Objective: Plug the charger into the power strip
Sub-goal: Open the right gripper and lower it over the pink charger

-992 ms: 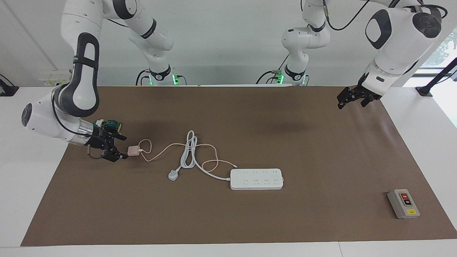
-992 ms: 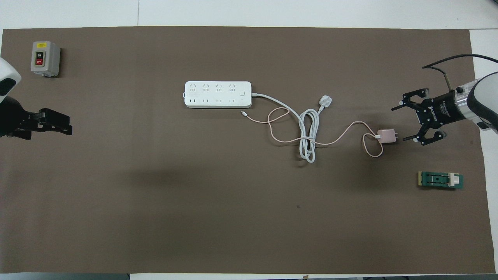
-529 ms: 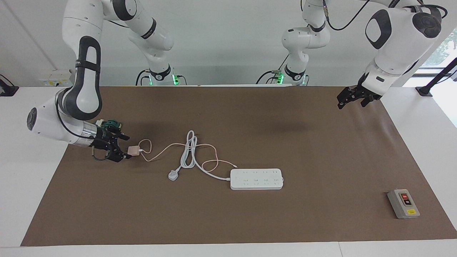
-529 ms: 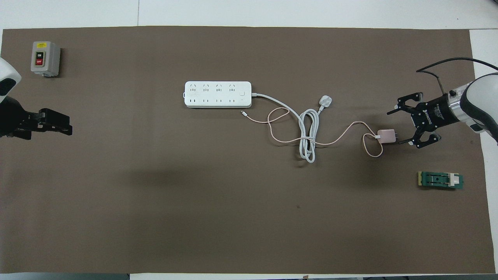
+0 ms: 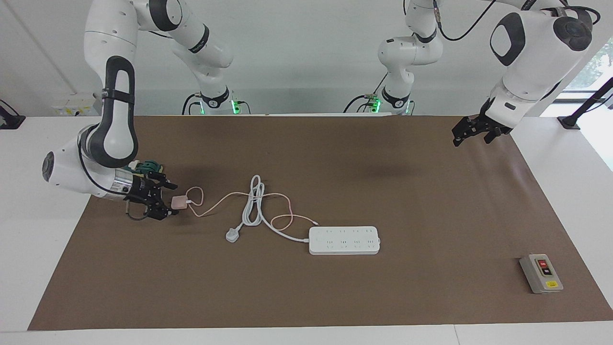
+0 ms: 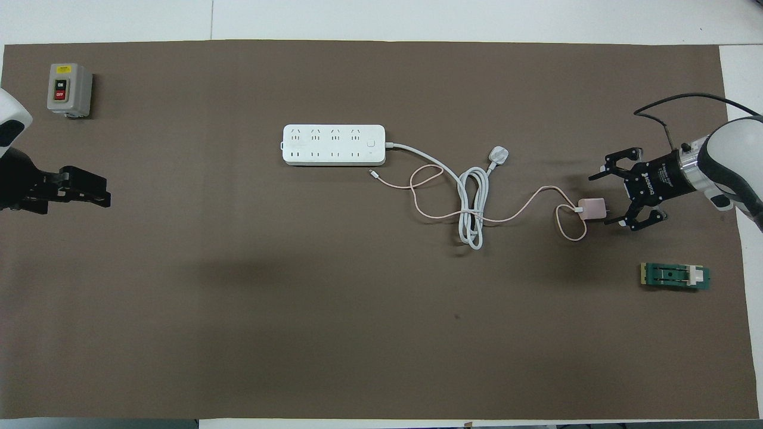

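Here the right tool (image 5: 168, 199) sits low at the right arm's end of the bench (image 5: 335, 297), its 2 fingers spread wide and pointed at the charger (image 5: 178, 202). The pale pink cube lies flat on the brown bench cover, just beside the fingertips; whether they touch it I cannot tell, and in the overhead view the right tool (image 6: 601, 199) stands at the cube's pronged end with 1 finger on either flank of that end of the charger (image 6: 592, 208). The charger's thin pink cable (image 6: 512, 208) loops away toward the middle of the bench, crossing a coiled thick white cord (image 6: 471, 208) that ends in a white 3-pin plug (image 6: 499, 155). That cord runs to the power strip (image 6: 334, 145), which lies flat near the middle of the bench, closer to the edge farthest from the robots, with 2 rows of outlets facing up. A small green part (image 6: 675, 276) rests near the right arm's end, nearer the robots than the charger. A grey switch box (image 6: 69, 89) sits in the corner at the left arm's end farthest from the robots. The left tool (image 5: 471, 132) waits, hanging in the air over the left arm's end of the bench; its fingers are spread wide.
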`<state>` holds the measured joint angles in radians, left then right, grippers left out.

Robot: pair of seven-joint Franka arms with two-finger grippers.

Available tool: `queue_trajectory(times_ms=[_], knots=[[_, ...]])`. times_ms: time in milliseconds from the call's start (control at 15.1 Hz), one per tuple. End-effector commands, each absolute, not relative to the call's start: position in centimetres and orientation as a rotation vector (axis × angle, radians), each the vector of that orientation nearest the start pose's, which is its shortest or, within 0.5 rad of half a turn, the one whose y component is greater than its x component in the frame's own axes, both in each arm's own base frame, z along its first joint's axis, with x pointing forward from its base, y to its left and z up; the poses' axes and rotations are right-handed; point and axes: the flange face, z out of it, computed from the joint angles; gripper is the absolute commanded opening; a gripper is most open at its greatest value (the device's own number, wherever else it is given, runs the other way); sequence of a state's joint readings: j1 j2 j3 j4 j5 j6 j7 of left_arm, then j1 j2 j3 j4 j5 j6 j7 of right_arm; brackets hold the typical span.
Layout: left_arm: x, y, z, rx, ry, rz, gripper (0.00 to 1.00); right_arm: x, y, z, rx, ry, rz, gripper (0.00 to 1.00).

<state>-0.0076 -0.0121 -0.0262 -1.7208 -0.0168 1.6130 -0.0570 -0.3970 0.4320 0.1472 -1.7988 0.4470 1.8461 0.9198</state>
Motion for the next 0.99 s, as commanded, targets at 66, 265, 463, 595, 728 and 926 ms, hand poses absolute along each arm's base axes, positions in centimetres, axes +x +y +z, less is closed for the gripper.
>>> queue_trajectory(times_ms=[66, 265, 463, 595, 728, 926], knots=[[54.1, -1.9, 56.6, -3.160, -0.043, 0.133, 1.00, 58.4, -12.5, 28.0, -2.037, 1.795, 0.699, 1.00], [54.1, -1.9, 56.6, -3.160, -0.043, 0.130, 1.00, 58.3, -12.9, 27.8, -1.997, 1.810, 0.691, 1.00], [54.1, -1.9, 56.6, -3.160, -0.043, 0.130, 1.00, 58.0, -12.9, 27.6, -1.993, 1.816, 0.700, 1.00], [54.1, -1.9, 56.6, -3.160, -0.043, 0.133, 1.00, 57.6, -12.7, 27.3, -1.991, 1.818, 0.711, 1.00], [54.1, -1.9, 56.6, -3.160, -0.043, 0.133, 1.00, 57.5, -12.9, 27.2, -1.988, 1.823, 0.709, 1.00], [54.1, -1.9, 56.6, -3.160, -0.043, 0.133, 1.00, 57.3, -12.9, 27.1, -1.986, 1.826, 0.715, 1.00]])
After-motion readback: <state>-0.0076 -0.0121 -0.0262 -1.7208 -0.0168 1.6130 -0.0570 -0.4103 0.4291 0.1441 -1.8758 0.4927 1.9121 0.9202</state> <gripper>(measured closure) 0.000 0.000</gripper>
